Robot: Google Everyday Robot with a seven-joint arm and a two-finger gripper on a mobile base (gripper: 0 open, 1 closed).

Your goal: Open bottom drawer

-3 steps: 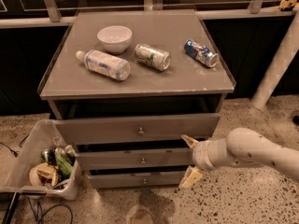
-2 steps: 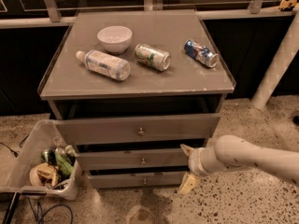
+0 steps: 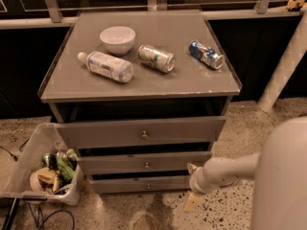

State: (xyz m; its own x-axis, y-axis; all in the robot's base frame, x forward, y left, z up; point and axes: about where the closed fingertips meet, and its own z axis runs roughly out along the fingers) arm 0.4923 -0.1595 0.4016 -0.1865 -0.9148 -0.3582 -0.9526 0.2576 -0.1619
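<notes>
**Bottom drawer shut; end effector standing open to the right of the knob**

The bottom drawer is being recorded as the lowest and narrowest of three grey fronts, close to the floor. Its small round knob is showing at the centre. The front is being judged shut or nearly shut, as no interior is being exposed.

The end effector is being held low at the right end of that front, near it, with the pale arm entering from the right. Its two fingers are being held wide apart, one above the other, and nothing is being gripped. It is well to the right of the knob, and no contact with the knob is being seen.

On the tabletop a white bowl, a plastic bottle and two cans are lying untouched. A bin of rubbish is standing on the floor at the left.

The step in hand is being assessed as the approach to the knob; the pull is not yet being made. The next move is being judged to call for a shift left along the front until the knob sits between the fingers. A firm closure and a straight pull toward the near side would then be required. A slip off so small a knob is being flagged as the main risk.
</notes>
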